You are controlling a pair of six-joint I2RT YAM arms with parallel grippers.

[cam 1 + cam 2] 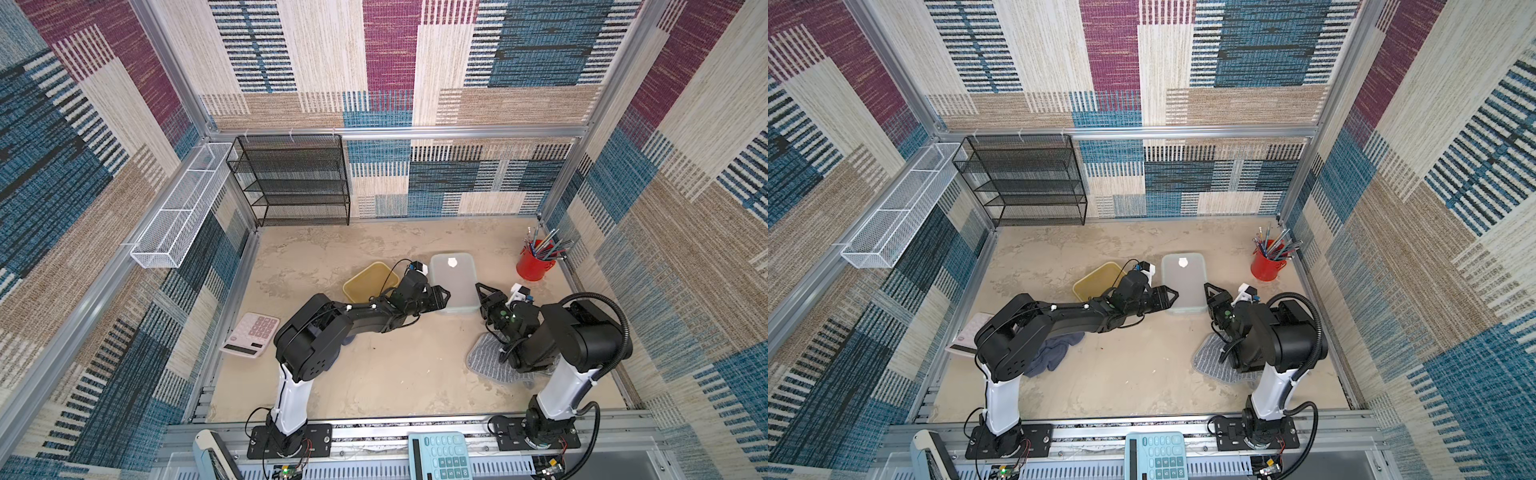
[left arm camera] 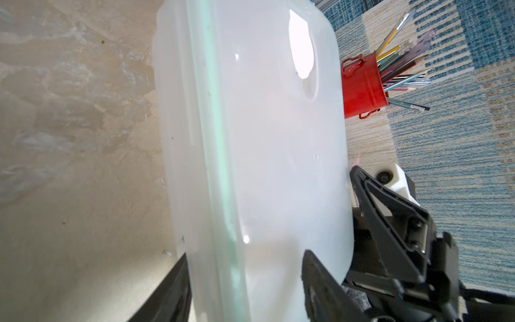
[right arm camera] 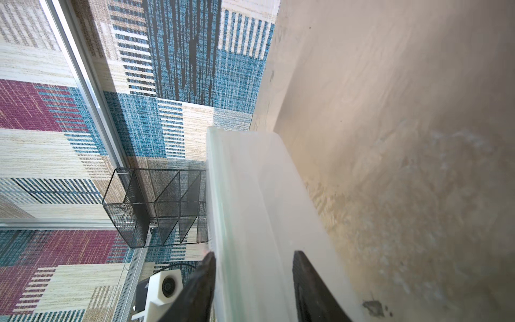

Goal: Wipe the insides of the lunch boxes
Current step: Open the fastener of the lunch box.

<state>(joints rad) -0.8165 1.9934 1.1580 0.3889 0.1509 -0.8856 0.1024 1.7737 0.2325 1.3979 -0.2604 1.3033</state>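
Straddling frosted lunch box (image 3: 250, 209), right gripper (image 3: 255, 254); wrist view.

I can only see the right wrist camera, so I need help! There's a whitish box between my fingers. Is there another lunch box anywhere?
Observer: Yes, a yellow lunch box sits to the robot's left of the frosted lunch box, partly behind the left arm.
Operator: Is my box open?
Observer: No, both top views show its lid on, with a white vent.
Operator: What can I wipe with?
Observer: A grey striped cloth lies under the right arm.
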